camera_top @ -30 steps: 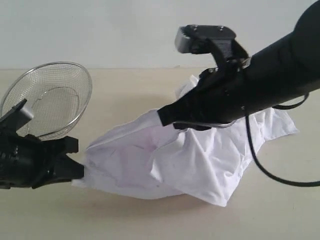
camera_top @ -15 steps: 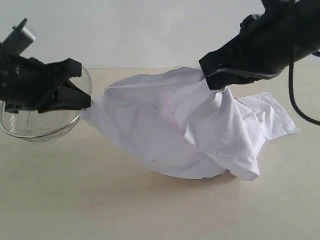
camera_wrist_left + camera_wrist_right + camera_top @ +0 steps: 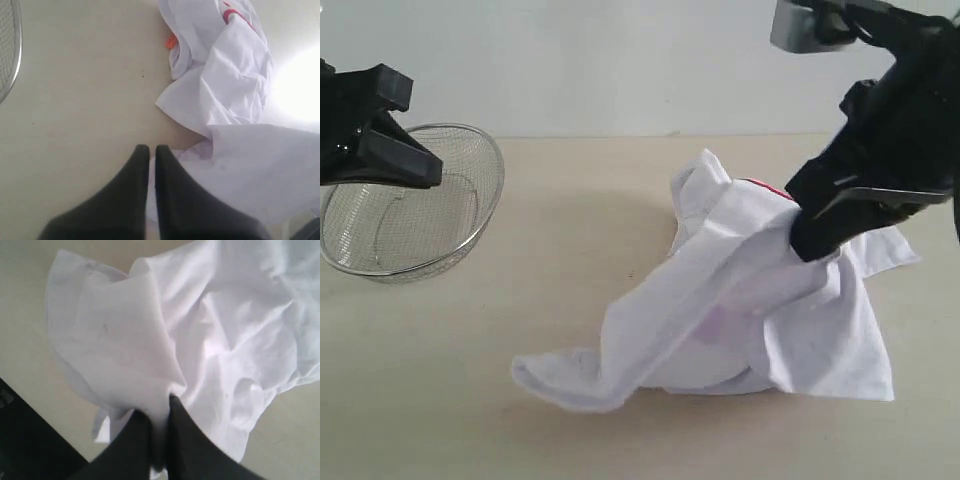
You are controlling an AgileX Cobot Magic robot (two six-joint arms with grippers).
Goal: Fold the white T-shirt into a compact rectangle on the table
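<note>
The white T-shirt [image 3: 740,300] lies crumpled on the table [image 3: 570,220], one long fold trailing toward the front left. A bit of red lettering [image 3: 765,188] shows at its top. My right gripper [image 3: 810,245] is shut on a bunch of its cloth and holds that part lifted; in the right wrist view the fabric [image 3: 125,340] is pinched between the jaws of the right gripper [image 3: 159,407]. My left gripper [image 3: 428,175] hangs high at the far left, shut and empty, apart from the shirt. In the left wrist view, beyond the left gripper [image 3: 149,148], lie the shirt [image 3: 240,100] and its orange tag [image 3: 171,42].
A wire mesh basket [image 3: 450,127] stands at the back left of the table, just under my left gripper; its rim [image 3: 12,50] shows in the left wrist view. Bare tabletop lies in front of and to the left of the shirt.
My left gripper has let go of the shirt's edge and pulled up and to the left. The spread shirt has collapsed into a heap. My right gripper moved right and higher, still gripping cloth.
</note>
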